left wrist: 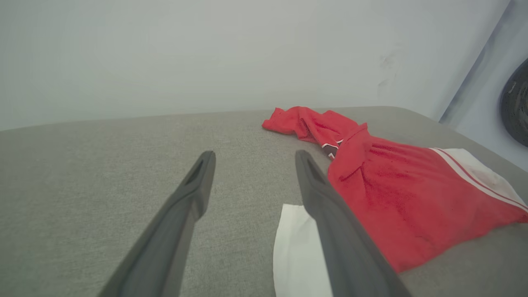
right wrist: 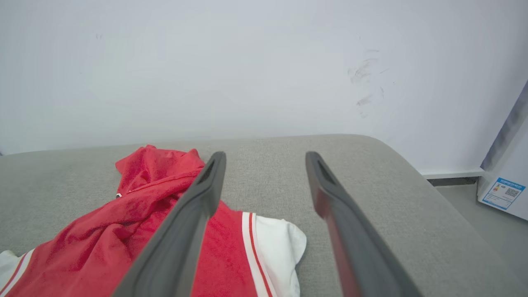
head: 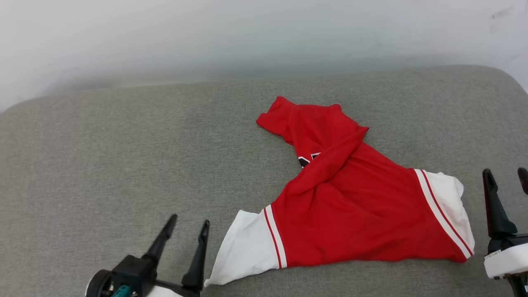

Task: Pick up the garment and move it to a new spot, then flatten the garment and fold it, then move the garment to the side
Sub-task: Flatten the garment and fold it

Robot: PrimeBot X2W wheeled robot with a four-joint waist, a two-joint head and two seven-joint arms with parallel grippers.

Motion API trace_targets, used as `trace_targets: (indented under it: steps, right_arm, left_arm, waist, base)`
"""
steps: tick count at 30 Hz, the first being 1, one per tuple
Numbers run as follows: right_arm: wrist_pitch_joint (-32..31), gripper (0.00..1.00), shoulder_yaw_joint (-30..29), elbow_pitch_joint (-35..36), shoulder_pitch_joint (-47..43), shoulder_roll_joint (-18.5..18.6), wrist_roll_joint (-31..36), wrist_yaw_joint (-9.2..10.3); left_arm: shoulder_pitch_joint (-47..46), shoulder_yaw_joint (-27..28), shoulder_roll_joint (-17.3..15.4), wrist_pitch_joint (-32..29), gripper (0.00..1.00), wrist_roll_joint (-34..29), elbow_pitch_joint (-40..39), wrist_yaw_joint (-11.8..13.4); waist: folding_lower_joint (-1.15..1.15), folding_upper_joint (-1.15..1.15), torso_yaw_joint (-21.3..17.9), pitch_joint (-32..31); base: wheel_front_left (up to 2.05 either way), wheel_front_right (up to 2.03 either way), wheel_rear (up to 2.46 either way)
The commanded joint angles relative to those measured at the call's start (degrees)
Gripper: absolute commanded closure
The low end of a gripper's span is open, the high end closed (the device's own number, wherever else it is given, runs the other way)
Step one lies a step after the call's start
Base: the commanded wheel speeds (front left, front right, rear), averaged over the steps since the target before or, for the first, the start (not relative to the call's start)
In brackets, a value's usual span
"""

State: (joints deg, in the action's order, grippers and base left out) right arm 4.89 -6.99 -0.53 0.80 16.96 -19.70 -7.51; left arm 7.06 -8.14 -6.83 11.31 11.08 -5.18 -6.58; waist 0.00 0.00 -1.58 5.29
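We work over a wide grey cushion (head: 103, 165) that extends well beyond the garment (head: 354, 206) on the left. The garment lies crumpled on it, the red body twisted into a ridge, with a scrap of black lettering (head: 307, 159) showing under the fold. Our left gripper (head: 189, 219) sits just beside the garment's near white sleeve (head: 247, 247), jaws fully open and holding nothing. Our right gripper (head: 505, 171) stands just off the garment's other white sleeve (head: 449, 206), jaws spread wide and also empty. We judge nothing is flattened or folded yet, so taking hold of the shirt is the step in hand. Next, each gripper needs to drop onto its nearest sleeve edge and pinch only fabric, not the cushion below.
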Motion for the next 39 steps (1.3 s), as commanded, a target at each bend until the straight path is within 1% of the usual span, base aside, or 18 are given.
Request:
trace_targets:
  steps: [1, 3, 4, 7, 11, 13, 15, 18, 22, 26, 32, 33, 34, 35, 37, 39]
  right_arm:
    - [3.0, 0.0, -0.3, 1.3, -0.9, -1.1, -0.5, 0.04]
    - [5.4, 0.0, -0.5, 2.3, -1.3, -1.8, -0.4, 0.03]
    - [5.4, 0.0, -0.5, 2.3, -1.3, -1.8, -0.4, 0.03]
    - [7.3, 0.0, -0.6, 3.1, -1.5, -2.4, 0.8, 0.03]
    - [8.2, 0.0, -0.4, 3.2, -0.9, -3.4, 1.7, 0.03]
    - [8.6, 0.0, -0.4, 3.1, -0.2, -3.7, 1.9, 0.03]
    - [8.8, 0.0, -0.5, 2.7, 0.4, -4.1, 2.2, 0.03]
    - [9.2, 0.0, -0.4, 2.0, 1.0, -4.6, 2.4, 0.04]
    - [9.7, 0.0, -0.2, 1.3, 1.6, -4.9, 2.7, 0.04]
    - [9.8, 0.0, -0.4, 0.6, 2.2, -4.9, 2.9, 0.04]
    - [10.1, 0.0, -0.5, 0.0, 2.8, -4.7, 3.2, 0.03]
    - [10.2, 0.0, -0.3, 0.0, 3.0, -4.6, 3.2, 0.03]
    - [10.2, 0.0, -0.2, 0.0, 3.1, -4.5, 3.3, 0.04]
    - [10.2, 0.0, -0.1, -0.1, 3.2, -4.3, 3.3, 0.04]
    - [10.2, 0.0, 0.0, -0.3, 3.1, -4.2, 3.5, 0.04]
    - [10.3, 0.0, 0.0, -0.7, 3.0, -4.1, 3.6, 0.04]
  left_arm:
    - [1.1, -1.2, -1.5, -3.8, 0.0, 1.0, -0.8, -0.4]
    - [1.3, -2.1, -2.9, -8.9, 0.0, 2.3, -2.1, -0.5]
    - [1.3, -2.1, -2.9, -8.9, 0.0, 2.3, -2.1, -0.5]
    - [2.2, -3.1, -4.3, -18.6, 0.0, 4.1, -4.3, -0.5]
    - [2.8, -5.8, -7.4, -32.3, 0.0, 5.8, -7.5, -0.7]
    - [3.0, -6.3, -8.3, -37.8, 0.0, 7.2, -8.9, -0.7]
    - [2.8, -6.5, -9.3, -41.7, 0.0, 7.7, -9.6, -0.5]
    - [1.8, -6.2, -10.6, -44.2, 0.0, 6.5, -9.6, 0.3]
    - [0.7, -5.8, -11.1, -44.5, 0.0, 4.8, -7.6, 1.5]
    - [-0.2, -6.2, -11.1, -44.9, 0.0, 4.7, -5.5, 1.7]
    - [-1.2, -7.2, -10.9, -45.7, 0.0, 5.6, -2.0, 1.3]
    - [-1.2, -7.4, -10.8, -46.2, 0.04, 6.0, -1.2, 1.2]
    - [-1.3, -7.5, -10.9, -46.5, 0.54, 6.2, -0.5, 1.1]
    - [-1.5, -7.5, -10.9, -46.7, 1.0, 6.3, 0.1, 1.2]
    - [-1.9, -7.4, -11.0, -46.4, 1.0, 6.4, 1.0, 1.2]
    - [-2.8, -6.4, -10.4, -44.2, 1.0, 6.7, 1.0, 1.9]
  waist:
    - [0.0, 0.0, -0.5, 0.3]
    - [0.0, 0.0, -0.7, 0.9]
    - [0.0, 0.0, -0.7, 0.9]
    - [0.0, 0.0, -1.1, 1.7]
    - [0.0, 0.0, -1.5, 2.9]
    - [0.0, 0.0, -1.8, 3.7]
    - [0.0, 0.0, -2.2, 4.4]
    - [0.0, 0.0, -2.7, 5.5]
    - [0.0, 0.0, -3.4, 6.9]
    - [0.0, 0.0, -3.8, 8.1]
    - [0.0, 0.0, -4.0, 9.8]
    - [0.0, 0.0, -3.9, 10.0]
    - [0.0, 0.0, -3.9, 10.1]
    - [0.0, 0.0, -3.8, 10.2]
    - [0.0, 0.0, -3.7, 10.2]
    - [0.0, 0.0, -3.5, 9.8]
  base:
    - [0.0, 0.0, 0.0]
    - [0.0, 0.0, 0.0]
    - [0.0, 0.0, 0.0]
    - [0.0, 0.0, 0.0]
    - [0.0, 0.0, 0.0]
    - [0.0, 0.0, 0.0]
    - [0.0, 0.0, 0.0]
    - [0.0, 0.0, 0.0]
    - [0.0, 0.0, 0.0]
    - [0.0, 0.0, 0.0]
    - [0.0, 0.0, 0.0]
    - [0.0, 0.0, 0.0]
    - [0.0, 0.0, 0.0]
    - [0.0, 0.0, 0.0]
    - [0.0, 0.0, 0.0]
    - [0.0, 0.0, 0.0]
